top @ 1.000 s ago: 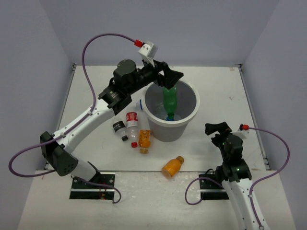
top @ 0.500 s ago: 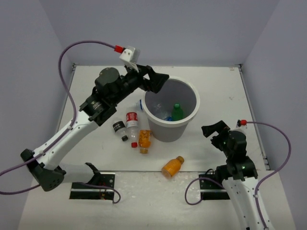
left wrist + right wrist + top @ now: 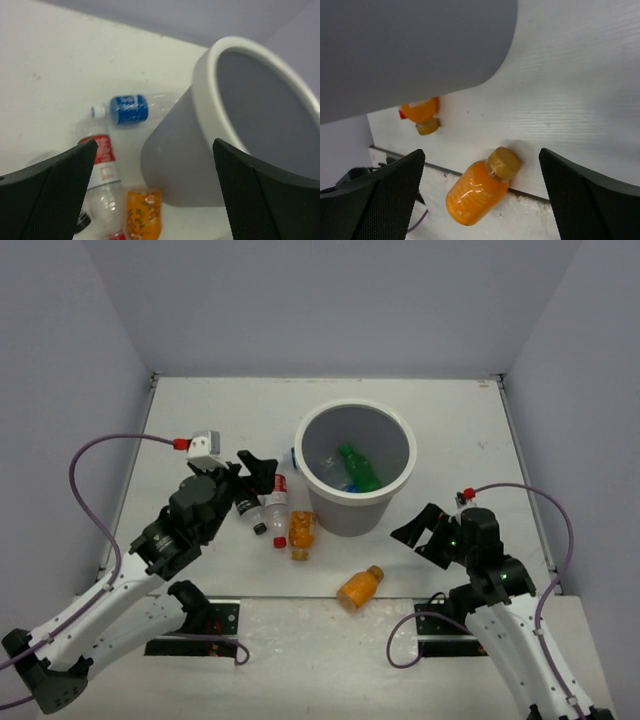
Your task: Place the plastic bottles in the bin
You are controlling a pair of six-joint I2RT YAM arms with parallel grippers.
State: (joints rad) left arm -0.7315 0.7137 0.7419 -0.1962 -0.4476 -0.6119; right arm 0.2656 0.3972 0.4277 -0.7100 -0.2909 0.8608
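Hovering my left pincer (image 3: 258, 468) and right pincer (image 3: 420, 530), both wide, holding nothing | orange bottle (image 3: 477, 187) at 6 o'clock of bin (image 3: 400, 430) | a bump might roll it off the table (image 3: 200, 420).

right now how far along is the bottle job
Done: the green plastic bottle lies in the round light-grey plastic bin. In hand: nothing; the left gripper and right gripper are open. Left on the table: front orange bottle, orange bottle beside the bin, red-labelled clear bottle, black-labelled bottle, blue-labelled bottle.

Robot lab test cell, plain lilac walls (image 3: 330, 300) around a white table (image 3: 450, 410), black mounting plates (image 3: 222, 620)
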